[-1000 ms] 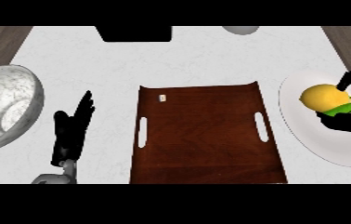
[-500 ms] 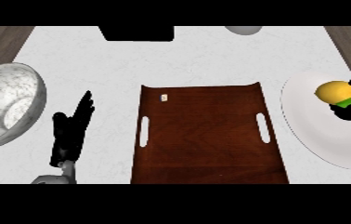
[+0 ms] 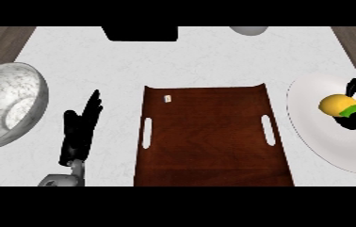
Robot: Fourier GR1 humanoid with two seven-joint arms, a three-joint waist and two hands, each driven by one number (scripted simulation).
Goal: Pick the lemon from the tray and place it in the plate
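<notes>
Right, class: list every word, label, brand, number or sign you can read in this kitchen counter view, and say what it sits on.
No text can be read anywhere in this view.
Small pale tag near the far left corner of the brown tray: too small to read, if it carries any text at all.
White plate, lemon, grey bowl and counter: no markings visible.

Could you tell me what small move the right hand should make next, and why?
Probably lower a little and open the fingers to release. The right hand is curled round the lemon, which already sits over the plate at the view's right edge, away from the tray. Whether the lemon touches the plate cannot be told. The left hand rests open beside the tray.
</notes>
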